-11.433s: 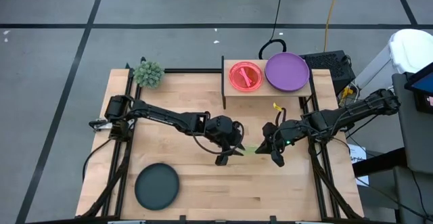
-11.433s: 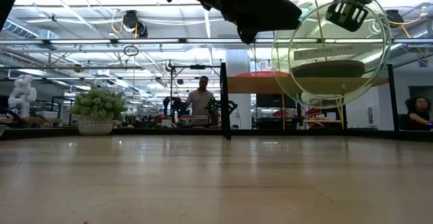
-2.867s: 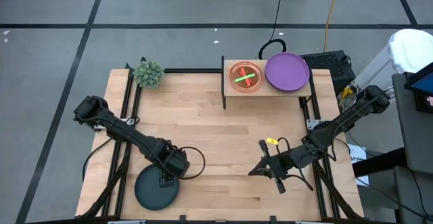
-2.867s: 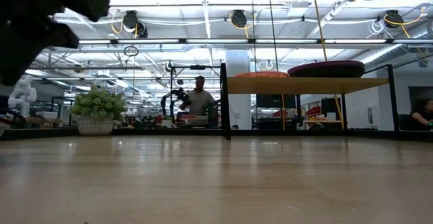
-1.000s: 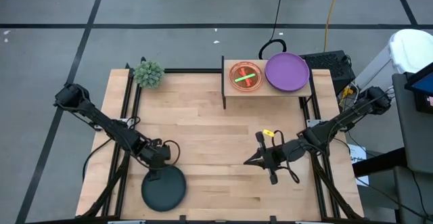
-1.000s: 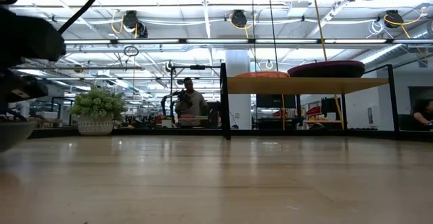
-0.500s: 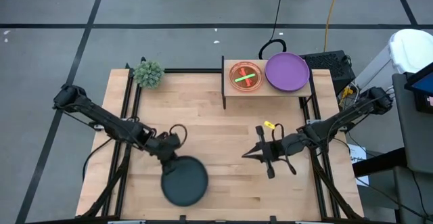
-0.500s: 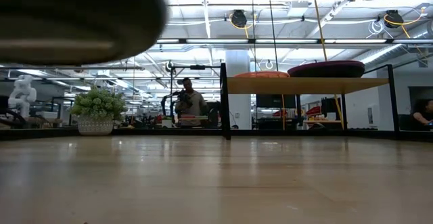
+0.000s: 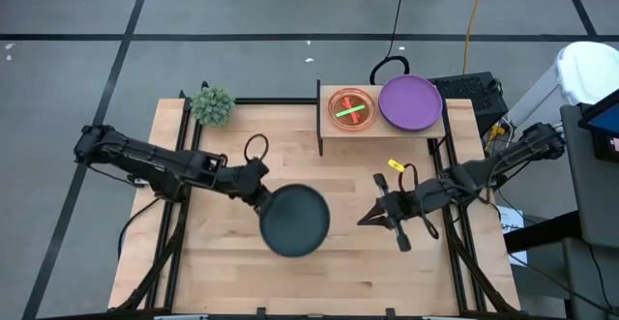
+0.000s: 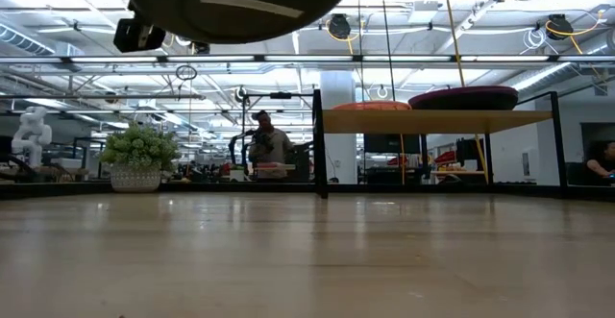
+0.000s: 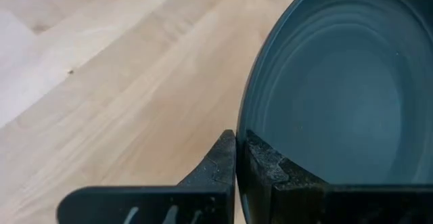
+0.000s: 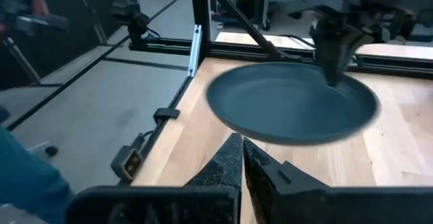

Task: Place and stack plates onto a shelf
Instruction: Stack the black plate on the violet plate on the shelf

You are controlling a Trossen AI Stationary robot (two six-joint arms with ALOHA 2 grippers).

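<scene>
A large dark teal plate hangs above the middle of the table, with my left gripper shut on its rim. The low view shows its underside high up. The shelf stands at the far edge. It bears a purple plate on its right half. On its left half is a pink-red stack with a green plate on top. My right gripper hovers shut and empty just right of the teal plate. My left gripper pinches the teal plate's rim on the plate's left side, one finger on the inner face and one on the underside. The fingers come from the table's left, slanting down. The plate is lifted clear of the table, nearly level.
A small green plant stands at the table's far left corner. Dark frame rails run along the left and right edges of the table. Bare wood lies under and around the hanging plate. A person stands in the room behind the table.
My left gripper has lifted the teal plate off the table's near left part. It has carried the plate up and toward the middle of the table, rolling its wrist. The plate now hangs clear. My right gripper has risen a little and rolled.
</scene>
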